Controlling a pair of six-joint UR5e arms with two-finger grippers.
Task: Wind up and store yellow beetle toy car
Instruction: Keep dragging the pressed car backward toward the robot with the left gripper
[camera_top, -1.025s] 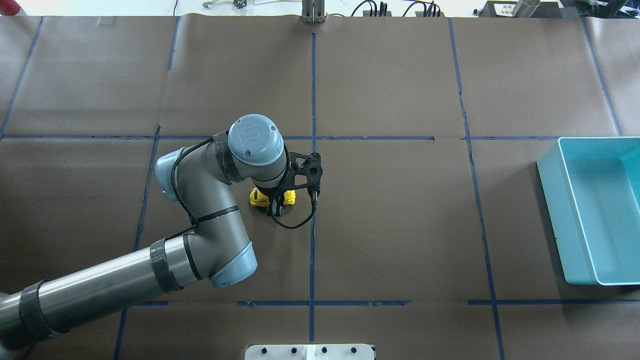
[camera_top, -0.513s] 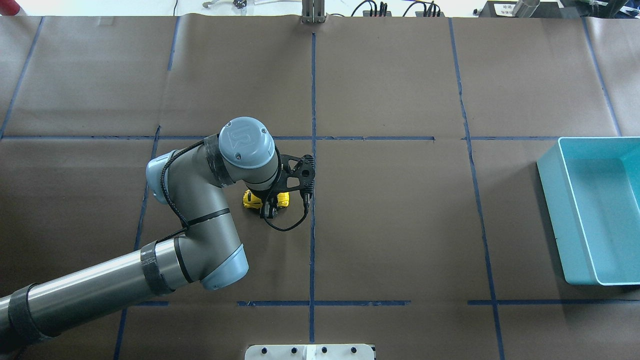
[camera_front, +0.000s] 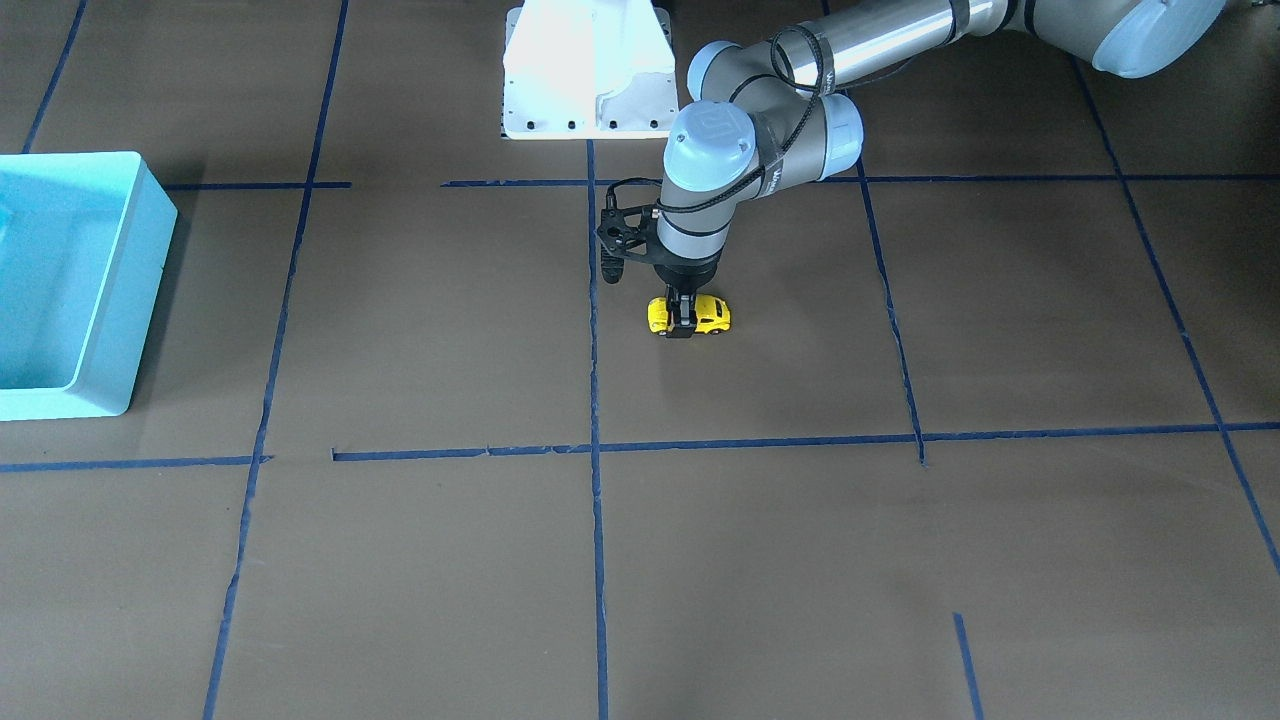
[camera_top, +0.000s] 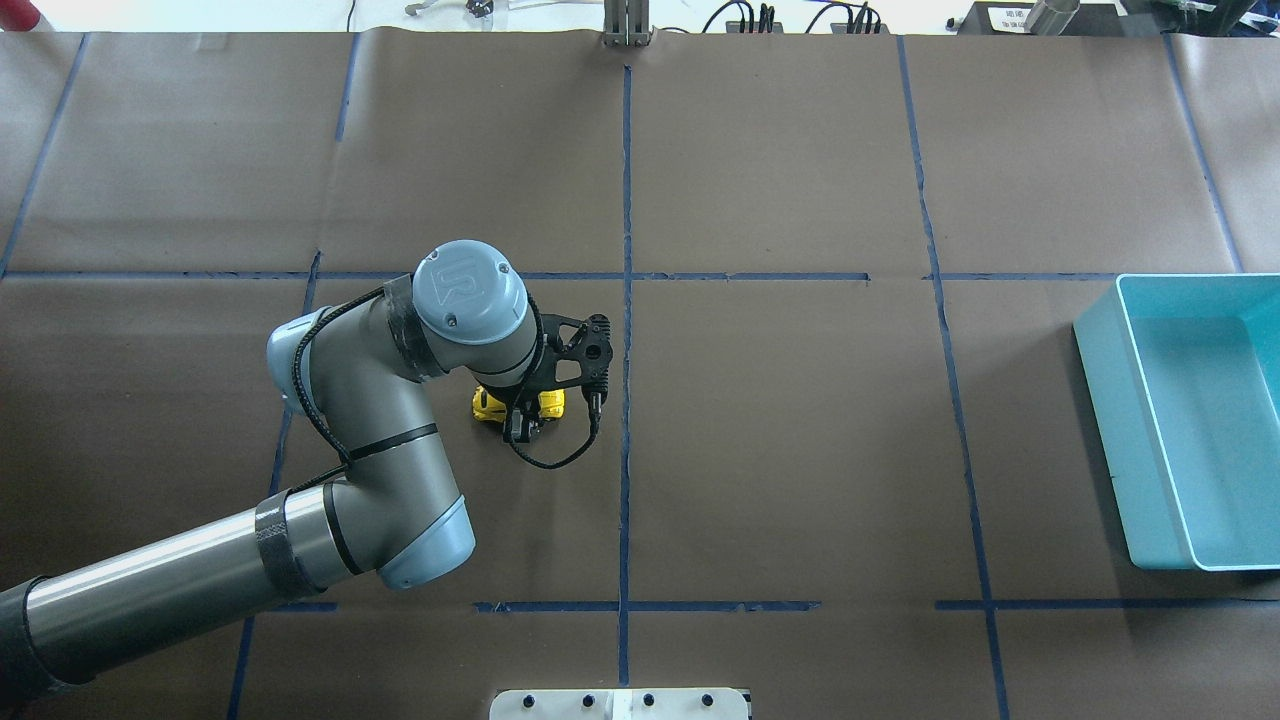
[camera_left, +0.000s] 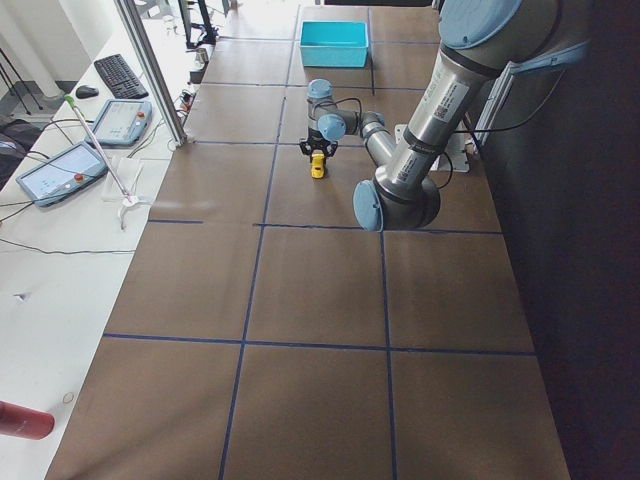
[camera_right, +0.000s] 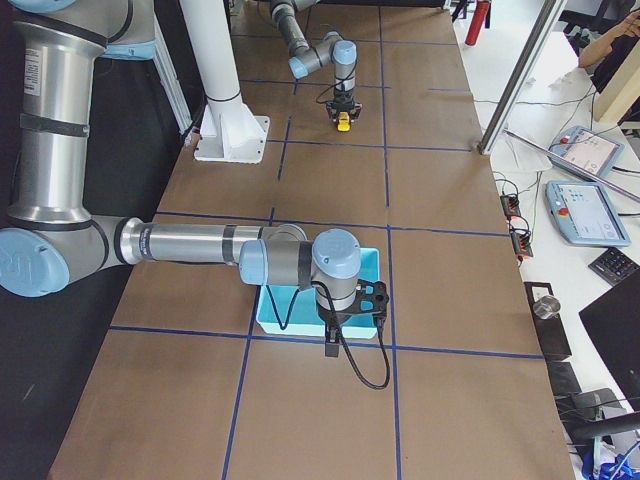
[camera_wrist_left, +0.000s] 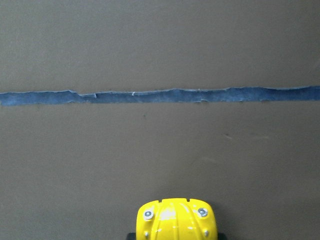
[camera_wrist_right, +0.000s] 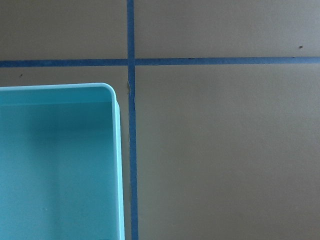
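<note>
- Compared with the overhead shot from a second ago, the left end effector (camera_top: 520, 428) and the yellow beetle toy car (camera_top: 488, 405) have both slid toward frame left. The gap to the vertical blue tape line (camera_top: 625, 430) is noticeably wider now.
- The front-facing view is the useful one for the grip. The two black fingers straddle the middle of the car, one on each long side, pinched in against the body. From overhead, the grey wrist covers most of that and only the yellow ends poke out.
- The left wrist cam only catches one rounded yellow end of the car at bottom centre, with a ragged tape strip running across the frame above it.
- The right end effector (camera_right: 335, 335) only turns up in the right-side view, hanging over the near edge of the turquoise bin (camera_right: 268, 318). I can't tell from there how far open it is. Its wrist cam just shows a bin corner at lower left.
- The car sits wheels-down on the brown surface (camera_top: 800, 450), directly under the left end effector. In the overhead it's just left of the centre tape line, well apart from the bin at the right edge.
</note>
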